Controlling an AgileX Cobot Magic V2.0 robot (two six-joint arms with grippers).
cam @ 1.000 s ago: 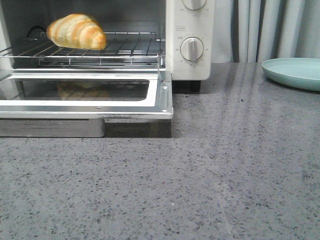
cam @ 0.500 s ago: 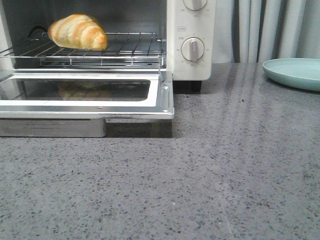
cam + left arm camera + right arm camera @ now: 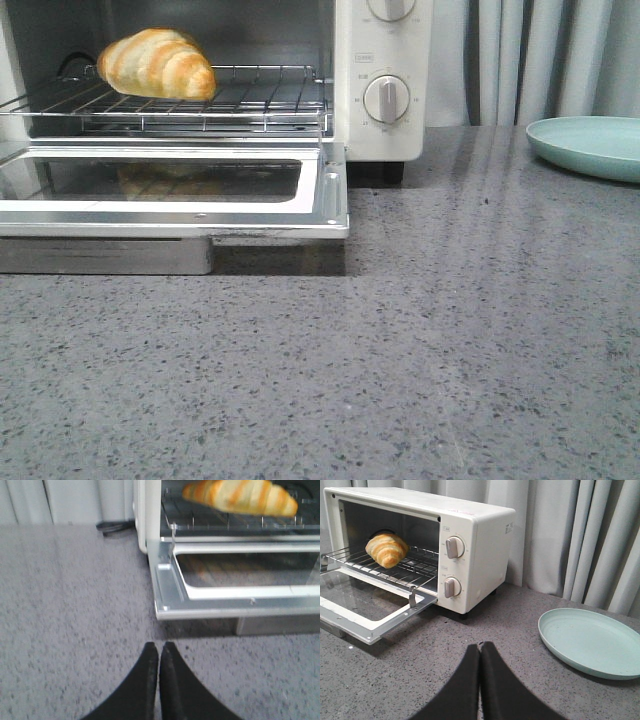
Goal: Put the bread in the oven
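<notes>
Nothing moved since a second ago, bread (image 3: 156, 63) resting on wire rack (image 3: 250, 100) inside open oven (image 3: 485, 535), left gripper (image 3: 159, 652) and right gripper (image 3: 479, 652) both closed, empty.

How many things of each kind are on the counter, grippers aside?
Bread: 1, on the oven's wire rack
Oven: 1, door open
Plate: 1, teal, with nothing on it
Total: 3

You see glossy bread (image 3: 157, 63) on a shiny metal wire rack (image 3: 250, 100), the oven (image 3: 480, 545) in smooth white finish, a matt speckled stone-like table (image 3: 450, 340), and cloth curtains (image 3: 590, 540).
</notes>
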